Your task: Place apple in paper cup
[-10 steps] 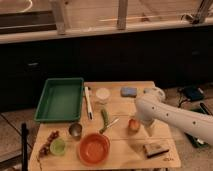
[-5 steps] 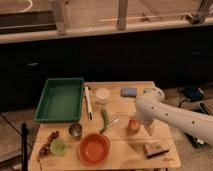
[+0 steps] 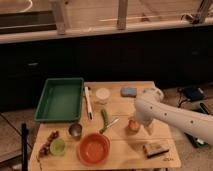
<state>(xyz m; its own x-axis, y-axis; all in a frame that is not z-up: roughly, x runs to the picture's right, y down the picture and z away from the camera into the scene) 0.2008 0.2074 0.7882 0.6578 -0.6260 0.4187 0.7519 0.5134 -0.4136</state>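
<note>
A: Anything moved?
B: Nothing; the pincer (image 3: 138, 120) stays at the apple (image 3: 132, 126) on the surface (image 3: 125, 152), apart from the paper cup (image 3: 102, 95).
A: Clamped?
B: No, open.

High front view, tool (image 3: 141, 125) mid-right

You had the gripper (image 3: 141, 125) down low over the worktop (image 3: 125, 154), just beside the apple (image 3: 132, 125). The paper cup (image 3: 102, 95) stood upright, apart from both, toward the far edge, between the green tray (image 3: 60, 97) and a small blue object (image 3: 128, 91).
</note>
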